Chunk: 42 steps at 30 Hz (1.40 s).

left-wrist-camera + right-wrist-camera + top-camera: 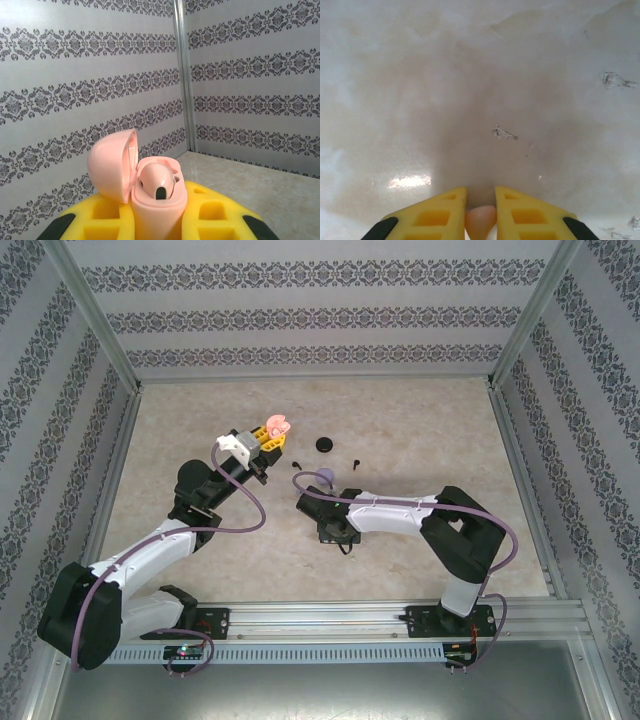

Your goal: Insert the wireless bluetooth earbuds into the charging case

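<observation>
1. Pinkish earbud is noted at bottom centre of the right wrist view, lodged between the yellow fingers of the right gripper. The fingers are drawn close and appear pressed on both sides of the bud. Only its rounded end is seen, and whether it is lifted off the table cannot be told.
2. A seated earbud, also pinkish, is recorded inside the charging case, lower centre of the left wrist view. The well beside it is too shadowed to be read clearly; it is judged to be the free one.
3. The case is clamped upright in the left gripper, with its lid swung open toward frame left. This hold is judged to be chosen so that the wells face upward and are offered for an insertion from above.
4. In the top view the case sits upper centre-left. The right arm's wrist is lower and to the right of it, well apart. The gripped bud would have to be carried up-left to reach it.
5. Between the two, a black disc, a purple disc and two black earbuds are seen lying on the table.
</observation>
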{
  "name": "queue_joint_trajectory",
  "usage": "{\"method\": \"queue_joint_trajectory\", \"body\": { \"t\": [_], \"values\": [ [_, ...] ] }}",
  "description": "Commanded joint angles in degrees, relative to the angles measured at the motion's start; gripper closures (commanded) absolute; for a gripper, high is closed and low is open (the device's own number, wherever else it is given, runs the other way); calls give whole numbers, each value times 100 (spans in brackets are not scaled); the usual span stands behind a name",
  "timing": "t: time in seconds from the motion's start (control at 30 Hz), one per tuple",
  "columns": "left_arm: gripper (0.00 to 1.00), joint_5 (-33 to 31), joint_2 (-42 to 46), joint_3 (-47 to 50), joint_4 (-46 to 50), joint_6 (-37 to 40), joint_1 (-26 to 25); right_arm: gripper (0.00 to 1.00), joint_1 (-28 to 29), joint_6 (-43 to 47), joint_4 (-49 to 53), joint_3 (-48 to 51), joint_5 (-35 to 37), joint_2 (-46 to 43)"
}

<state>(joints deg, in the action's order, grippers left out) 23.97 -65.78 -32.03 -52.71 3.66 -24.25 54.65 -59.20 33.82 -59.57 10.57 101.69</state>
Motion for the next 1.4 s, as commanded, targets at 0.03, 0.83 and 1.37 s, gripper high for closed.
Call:
{"method": "queue_joint_trajectory", "body": {
  "t": [0.03, 0.83, 1.37],
  "values": [
    [100, 172, 4, -222, -21, -128, 61, 83, 107, 77, 230, 137, -34, -193],
    [100, 361, 17, -332, 260, -199, 61, 84, -1325, 1442, 379, -1064, -52, -2756],
    [100, 952, -547, -737, 317, -291, -19, 83, -1577, 2383, -598, -3096, -642, -2325]
  ]
}}
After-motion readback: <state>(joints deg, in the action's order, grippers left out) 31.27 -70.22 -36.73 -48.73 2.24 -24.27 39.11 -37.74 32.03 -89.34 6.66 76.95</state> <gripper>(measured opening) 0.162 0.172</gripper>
